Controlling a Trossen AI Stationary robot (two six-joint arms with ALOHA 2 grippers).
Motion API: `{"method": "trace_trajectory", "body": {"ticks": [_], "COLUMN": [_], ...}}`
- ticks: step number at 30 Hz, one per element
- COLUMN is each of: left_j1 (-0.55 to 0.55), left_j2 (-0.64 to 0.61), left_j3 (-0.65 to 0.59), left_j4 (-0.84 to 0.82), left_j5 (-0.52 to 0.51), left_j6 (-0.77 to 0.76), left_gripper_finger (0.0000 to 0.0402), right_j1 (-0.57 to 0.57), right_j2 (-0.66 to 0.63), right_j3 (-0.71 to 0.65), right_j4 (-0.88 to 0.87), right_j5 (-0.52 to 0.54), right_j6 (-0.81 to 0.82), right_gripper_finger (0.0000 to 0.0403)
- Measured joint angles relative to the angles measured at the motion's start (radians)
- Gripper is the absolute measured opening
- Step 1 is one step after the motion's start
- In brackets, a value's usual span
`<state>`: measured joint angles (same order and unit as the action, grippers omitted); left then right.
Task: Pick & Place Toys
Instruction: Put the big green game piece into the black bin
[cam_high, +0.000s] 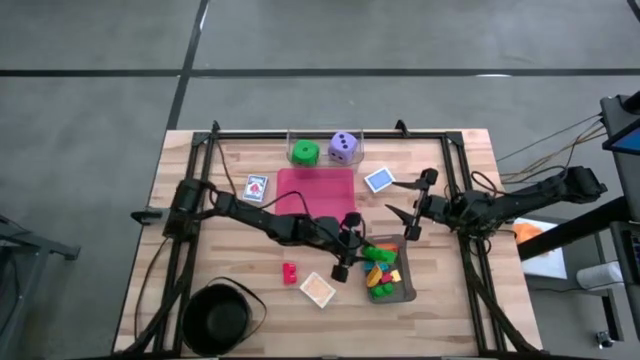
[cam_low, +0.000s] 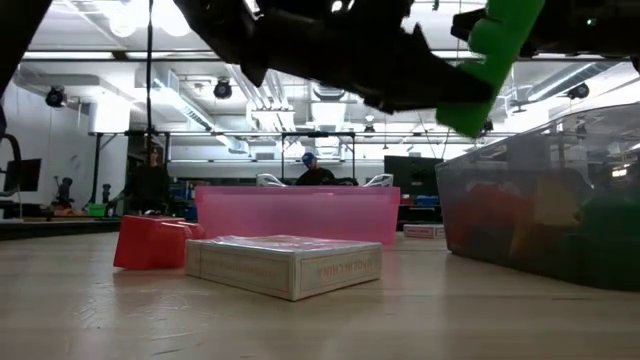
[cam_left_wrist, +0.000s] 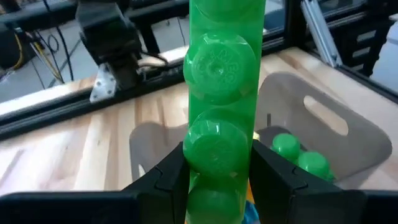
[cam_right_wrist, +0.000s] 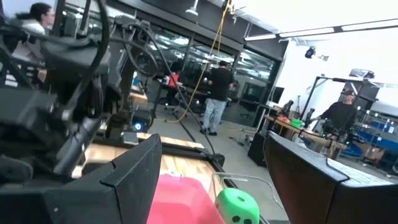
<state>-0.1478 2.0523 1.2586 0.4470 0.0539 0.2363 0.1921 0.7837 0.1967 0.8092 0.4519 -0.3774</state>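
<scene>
- We saw the left end effector (cam_high: 345, 247) over the far left edge of the grey tray (cam_high: 408, 291), clenched on a long green brick (cam_left_wrist: 222, 124); the left wrist view showed its two dark fingers (cam_left_wrist: 163, 180) pressed against the brick's sides, with the tray's open mouth right beneath.
- In the low view the same green brick (cam_low: 490, 60) hung above the tray's rim, clear of the counter (cam_high: 450, 320), so we judged this placement as underway but not finished.
- The tray already held a small pile of bricks (cam_high: 382, 270) in red, yellow, orange, green and blue, which we took as the done part of the job.
- Left out on the counter were a red brick (cam_high: 290, 272) and an orange card (cam_high: 317, 290) near it, both just left of the tray, plus a card (cam_high: 256, 188) beside the pink tray (cam_high: 318, 192) and a blue card (cam_high: 379, 180) on its other side.
- The green die (cam_high: 305, 153) and the purple die (cam_high: 343, 147) sat at the far edge in a clear tray; we could not tell whether they were meant to stay there.
- The right end effector (cam_high: 417, 204) hovered near the blue card, released and empty, its fingers standing apart in the right wrist view.
- The black bowl (cam_high: 218, 318) at the near left corner looked empty, as far as we could see.
- By our judgement roughly half remained.
</scene>
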Motion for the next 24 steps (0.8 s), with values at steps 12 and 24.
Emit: {"method": "trace_trajectory", "body": {"ticks": [12, 24], "left_j1": [0.000, -0.001], "left_j2": [0.022, 0.022], "left_j3": [0.014, 0.013], "left_j4": [0.004, -0.025], "left_j5": [0.026, 0.026], "left_j6": [-0.007, -0.008], "left_gripper_finger": [0.0168, 0.0208], "right_j1": [0.000, 0.000], "right_j2": [0.026, 0.041], "right_j3": [-0.002, -0.002], "right_j4": [-0.003, -0.003], "right_j5": [0.003, 0.003], "right_j6": [0.034, 0.045], "right_gripper_finger": [0.0282, 0.0282]}}
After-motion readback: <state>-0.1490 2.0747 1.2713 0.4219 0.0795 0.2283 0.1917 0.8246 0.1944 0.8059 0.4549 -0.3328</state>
